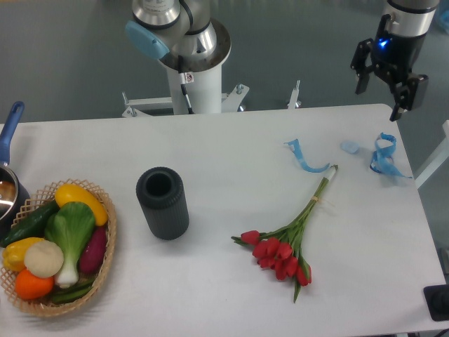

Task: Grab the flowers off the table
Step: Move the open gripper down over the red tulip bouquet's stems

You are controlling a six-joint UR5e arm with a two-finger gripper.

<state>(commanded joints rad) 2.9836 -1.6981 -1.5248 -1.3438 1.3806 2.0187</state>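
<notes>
The flowers [284,249], a bunch of red tulips with long thin green stems, lie flat on the white table [231,147] right of centre, heads toward the front and stem ends pointing to the back right. My gripper [381,100] hangs high at the back right, above the table's far corner and well away from the flowers. Its two dark fingers are spread apart and hold nothing.
A dark ribbed cylinder [163,202] stands upright left of the flowers. Blue ribbon pieces [306,159] [384,154] lie near the stem ends and the right edge. A wicker basket [104,263] of vegetables and a blue-handled pot [8,151] sit at the left edge.
</notes>
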